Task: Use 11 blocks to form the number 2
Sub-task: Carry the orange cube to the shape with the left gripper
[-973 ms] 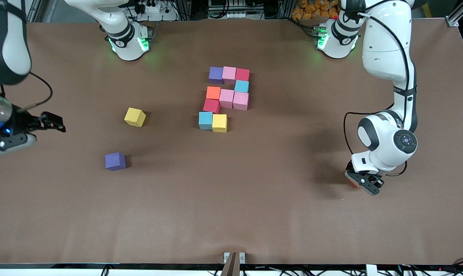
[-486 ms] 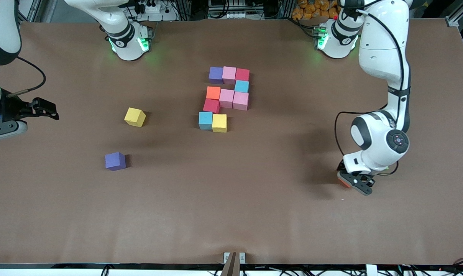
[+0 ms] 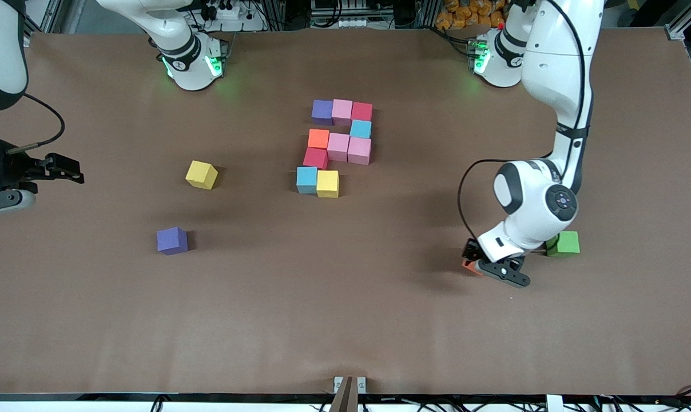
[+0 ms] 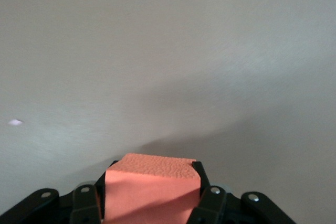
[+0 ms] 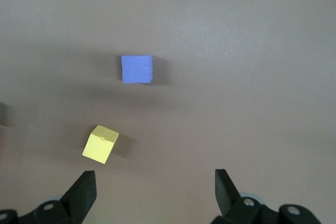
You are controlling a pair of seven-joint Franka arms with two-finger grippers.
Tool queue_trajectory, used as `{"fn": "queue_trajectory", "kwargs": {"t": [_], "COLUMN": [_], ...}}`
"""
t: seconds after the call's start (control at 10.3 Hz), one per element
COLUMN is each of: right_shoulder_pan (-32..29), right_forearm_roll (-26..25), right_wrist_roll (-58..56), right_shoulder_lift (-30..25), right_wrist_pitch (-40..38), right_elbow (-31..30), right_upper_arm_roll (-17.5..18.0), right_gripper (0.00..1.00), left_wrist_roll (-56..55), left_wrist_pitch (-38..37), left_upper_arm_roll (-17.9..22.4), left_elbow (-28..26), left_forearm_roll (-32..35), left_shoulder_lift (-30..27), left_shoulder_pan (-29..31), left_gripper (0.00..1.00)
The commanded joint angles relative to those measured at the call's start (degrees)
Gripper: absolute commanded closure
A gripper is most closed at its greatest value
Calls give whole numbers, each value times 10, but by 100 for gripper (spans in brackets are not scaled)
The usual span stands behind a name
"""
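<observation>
We find the left tool (image 3: 490, 268) pinching an orange block (image 4: 152, 187) above the table (image 3: 345, 320), toward the left arm's end; in the front view only a sliver of that block (image 3: 467, 265) shows past the wrist, and in the left wrist view its lower part is cut off by the frame; a green cube (image 3: 563, 243) sits close beside this tool, partly hidden by the arm. The unfinished number 2 (image 3: 337, 147) lies well apart from the left tool, toward the bases; we count ten cubes in it, touching, and its lowest row holds only a blue and a yellow one. The right tool (image 3: 65, 169) waits with fingers spread wide over the right arm's end of the table, its body cut off by the frame edge; a loose yellow cube (image 5: 101, 144) and a loose purple cube (image 5: 137, 69) lie ahead of it.
</observation>
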Motion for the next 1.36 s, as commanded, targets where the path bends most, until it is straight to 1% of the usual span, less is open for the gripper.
{"fn": "queue_trajectory", "kwargs": {"t": [0.0,0.1,0.29,0.39,0.49,0.58,0.78,0.88,0.97,1.26], "right_shoulder_pan": [-2,-21,-87,-89,-88,-90,-91,-92,-94,-95], "right_forearm_roll": [-55,-91,-88,-88,-83,-76,-75,-75,-75,-70], "right_wrist_roll": [74,97,97,97,97,96,94,92,90,90], "right_shoulder_lift": [7,7,7,7,7,7,7,7,7,7], "right_wrist_pitch": [-4,-4,-4,-4,-4,-4,-5,-4,-4,-4], "right_elbow": [17,17,16,16,15,14,13,13,13,12], "right_upper_arm_roll": [24,64,124,126,126,126,126,125,126,125], "right_gripper": [0,0,0,0,0,0,0,0,0,0], "left_wrist_roll": [-122,-181,-271,-305,-348,-408,-581,-670,-739,-844], "left_wrist_pitch": [-7,-7,-4,0,2,10,18,18,18,18], "left_upper_arm_roll": [-21,-31,-55,-63,-66,-78,-105,-121,-134,-159], "left_elbow": [-31,-38,-51,-58,-60,-60,-52,-49,-46,-43], "left_forearm_roll": [-5,-4,2,15,43,87,227,287,327,334], "left_shoulder_lift": [-30,-37,-41,-43,-46,-46,-46,-42,-42,-40], "left_shoulder_pan": [5,4,4,0,-3,-8,-8,-8,-7,-9], "left_gripper": [72,72,72,71,72,72,72,73,74,76]}}
